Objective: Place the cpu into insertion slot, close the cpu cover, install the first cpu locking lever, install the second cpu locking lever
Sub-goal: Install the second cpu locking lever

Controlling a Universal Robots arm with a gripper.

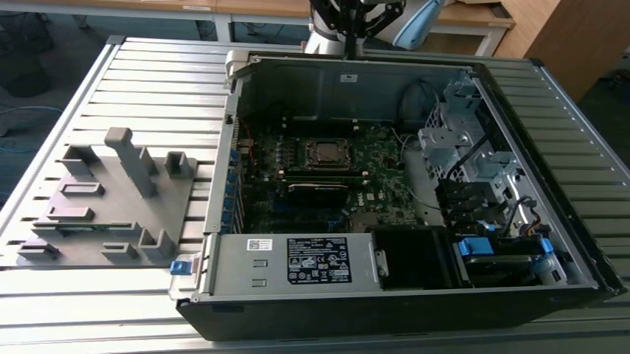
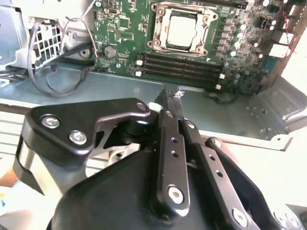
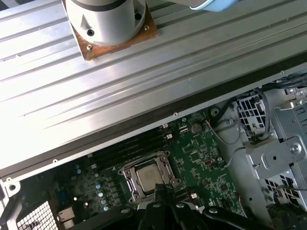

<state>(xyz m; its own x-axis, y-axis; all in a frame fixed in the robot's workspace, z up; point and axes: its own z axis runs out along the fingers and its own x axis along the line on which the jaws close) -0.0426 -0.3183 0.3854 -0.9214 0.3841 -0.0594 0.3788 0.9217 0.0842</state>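
Already the cpu (image 2: 183,29) lies seated in the insertion slot (image 2: 160,45) on the green board (image 2: 122,33), well ahead of my hand (image 2: 172,98) and below it, its silvery face showing flat and square in both wrist views. Around it the cpu cover (image 2: 204,28) seems to rest down as a thin metal frame, though I cannot say for sure that it is fully shut or only lying there. Whether either locking lever is hooked in place is too small for me to tell, so I judge the first step done, the cover likely down, and the two levers the part left over. My hand hangs clear of the chip, above the back edge of the open computer case (image 1: 394,310), and holds nothing. My two dark fingers (image 2: 169,139) are drawn close together with their tips almost meeting. In the first wrist view the chip (image 3: 147,178) sits just past my fingertips (image 3: 163,191), not touching them. The case itself lies on the ribbed metal desk (image 1: 158,81), with a grey plastic holder (image 1: 108,199) well off to the side.
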